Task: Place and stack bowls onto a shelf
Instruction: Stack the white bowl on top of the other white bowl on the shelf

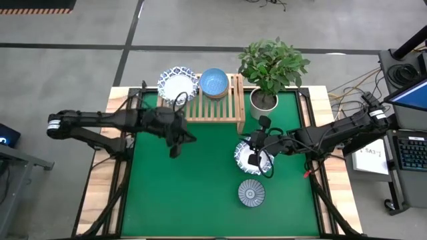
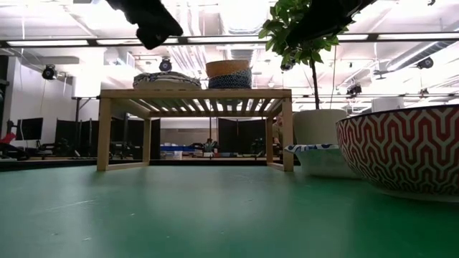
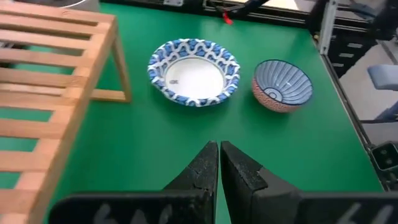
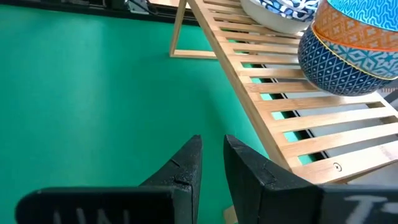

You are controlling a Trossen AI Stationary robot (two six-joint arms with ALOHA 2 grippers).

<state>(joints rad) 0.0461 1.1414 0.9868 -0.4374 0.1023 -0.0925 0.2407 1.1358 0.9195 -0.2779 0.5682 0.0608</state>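
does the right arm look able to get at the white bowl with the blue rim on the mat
Probably yes: the right gripper hangs right over that white bowl, nothing covering it, fingers slightly apart.

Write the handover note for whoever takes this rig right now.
Left gripper: shut, empty, above the mat in front of the shelf.
Right gripper: fingers slightly parted, empty, above the white blue-rimmed bowl on the mat.
Done: white blue-rimmed bowls sit on the shelf's left end, and beside them is a stack of small bowls with the light-blue one on top.
Left: the white blue-rimmed bowl on the mat and the grey-blue patterned bowl next to it both need shelving.
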